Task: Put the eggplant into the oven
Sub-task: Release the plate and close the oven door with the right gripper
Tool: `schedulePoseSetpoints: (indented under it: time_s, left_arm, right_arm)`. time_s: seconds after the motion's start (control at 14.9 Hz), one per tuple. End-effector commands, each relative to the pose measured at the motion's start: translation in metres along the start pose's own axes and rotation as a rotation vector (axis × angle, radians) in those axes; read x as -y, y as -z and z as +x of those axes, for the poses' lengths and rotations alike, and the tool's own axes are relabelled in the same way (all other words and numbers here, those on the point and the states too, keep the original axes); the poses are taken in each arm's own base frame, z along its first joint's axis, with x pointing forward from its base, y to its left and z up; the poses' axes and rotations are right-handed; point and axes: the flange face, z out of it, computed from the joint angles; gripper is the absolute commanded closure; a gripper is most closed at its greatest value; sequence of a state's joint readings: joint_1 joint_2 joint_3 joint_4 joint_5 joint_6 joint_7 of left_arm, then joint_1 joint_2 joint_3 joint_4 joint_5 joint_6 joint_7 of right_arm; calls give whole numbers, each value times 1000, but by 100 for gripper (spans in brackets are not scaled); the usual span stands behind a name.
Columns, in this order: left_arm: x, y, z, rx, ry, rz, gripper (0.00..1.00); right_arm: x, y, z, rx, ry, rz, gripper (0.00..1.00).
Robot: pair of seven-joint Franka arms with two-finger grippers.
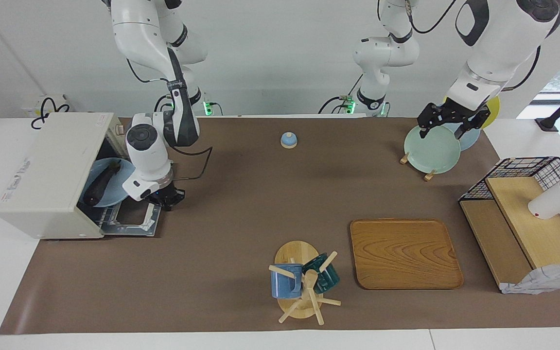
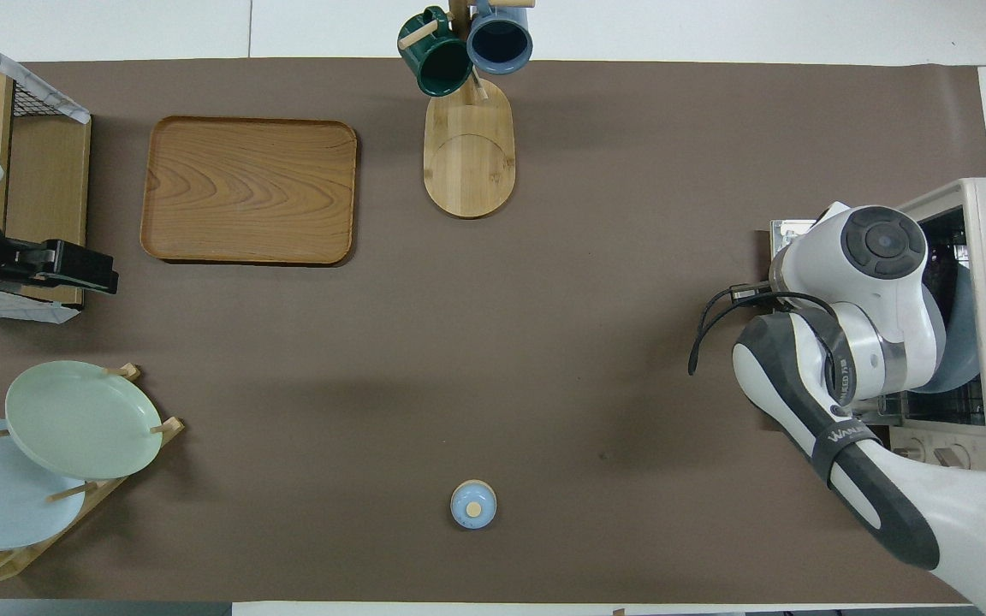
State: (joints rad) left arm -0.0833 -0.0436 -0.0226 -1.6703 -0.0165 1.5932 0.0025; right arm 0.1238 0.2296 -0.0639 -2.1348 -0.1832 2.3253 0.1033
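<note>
The cream-white oven (image 1: 46, 180) stands at the right arm's end of the table with its door (image 1: 136, 221) dropped open. A pale blue plate (image 1: 116, 192) lies inside it on the wire rack. The dark eggplant (image 1: 100, 184) lies on that plate. My right gripper (image 1: 166, 200) is outside the oven, low over the door's edge nearest the table's middle, holding nothing. In the overhead view the right arm (image 2: 878, 282) covers the door and most of the plate (image 2: 964, 342). My left gripper (image 1: 447, 124) waits open near the plate rack.
A plate rack (image 1: 430, 148) with several plates stands at the left arm's end. A small blue lid (image 1: 288, 140) lies near the robots. A wooden tray (image 1: 404, 253), a mug tree (image 1: 304, 282) and a black wire rack with wooden shelves (image 1: 523, 218) stand farther out.
</note>
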Motion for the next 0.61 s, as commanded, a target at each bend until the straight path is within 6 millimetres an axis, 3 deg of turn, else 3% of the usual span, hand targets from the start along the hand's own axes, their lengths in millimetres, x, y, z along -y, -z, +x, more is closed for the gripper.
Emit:
schedulePoseSetpoints:
  time_s: [0.0,0.27,0.54]
  left_arm:
    - [6,5,-4,-9,7,12,0]
    - [4,5,-4,-9,4,12,0]
    - [5,5,-4,-9,5,13,0]
  right_arm:
    - [-17,24,7,59,34,-95,100]
    - [-41,69,12,94,136,-130,100]
    - [-90,102,-2,76,159,-118,100]
